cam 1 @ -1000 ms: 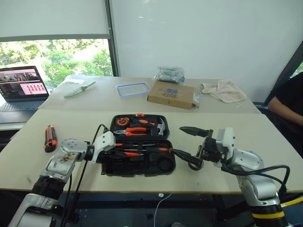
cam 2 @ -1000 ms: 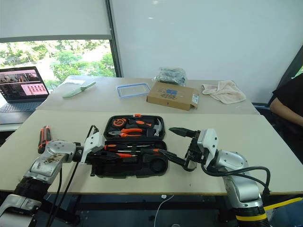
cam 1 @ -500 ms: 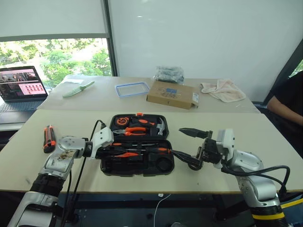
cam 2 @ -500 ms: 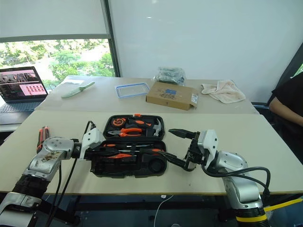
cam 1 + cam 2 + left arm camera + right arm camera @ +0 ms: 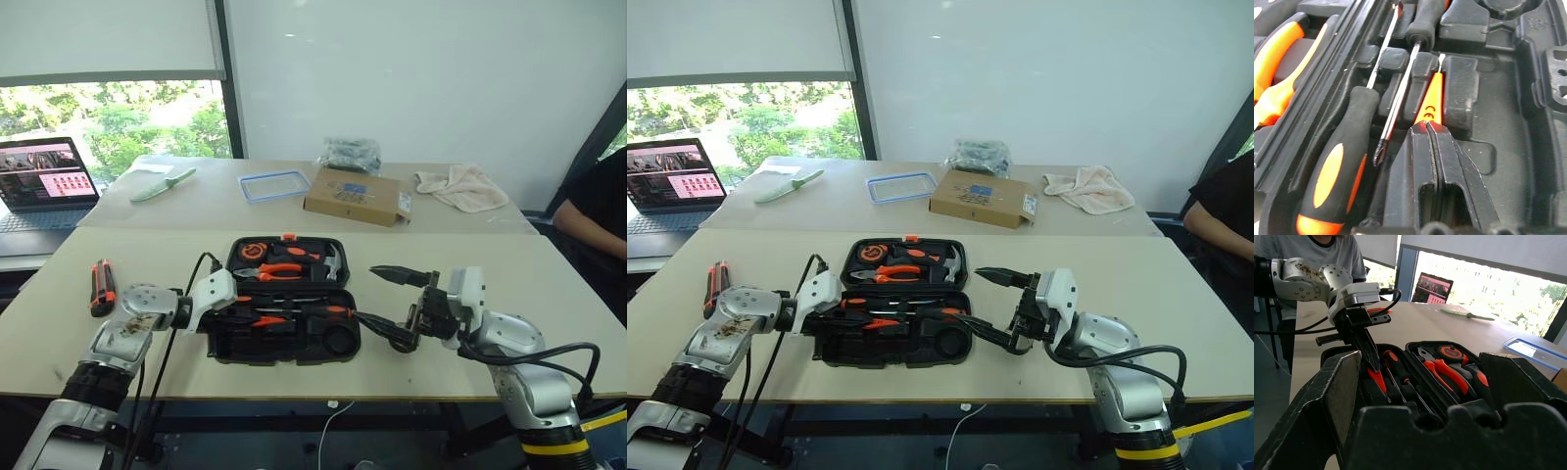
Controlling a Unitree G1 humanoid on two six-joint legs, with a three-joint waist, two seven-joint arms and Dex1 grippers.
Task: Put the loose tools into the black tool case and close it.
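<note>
Your left gripper (image 5: 1431,128) is clenched, fingers pressed together, tip touching the butt end of the slim all-orange screwdriver (image 5: 1431,100), which carries a black "CE" mark, the only readable writing; whether it pinches the screwdriver or just rests on it you cannot tell. That screwdriver lies in a moulded slot of the black tool case (image 5: 284,328), running straight ahead of the fingertips. Just beside the left gripper lie the two black-and-orange-handled screwdrivers (image 5: 1334,174), rubbery matte grips with orange inlays and shiny metal shafts, parallel in neighbouring slots. The case is open flat, hard black plastic with rounded corners and ribbed pockets; the dark tape roll (image 5: 340,338) sits in the round pocket at the case end nearer your right gripper. Your right gripper (image 5: 390,304) is released, fingers spread wide, holding nothing, hovering just off the case's right edge and pointing across at it. Past the left gripper, in the far half, lie orange-handled pliers (image 5: 274,272) and a tape measure (image 5: 252,252). The chunky black-and-orange utility knife (image 5: 103,284) lies loose on the table (image 5: 549,294), well apart from the left gripper, out beyond its arm. Farther off: a pale green knife (image 5: 162,183), a clear blue-rimmed lid (image 5: 276,184), a cardboard box (image 5: 355,195) with an unreadable label, a crumpled cloth (image 5: 462,186).
</note>
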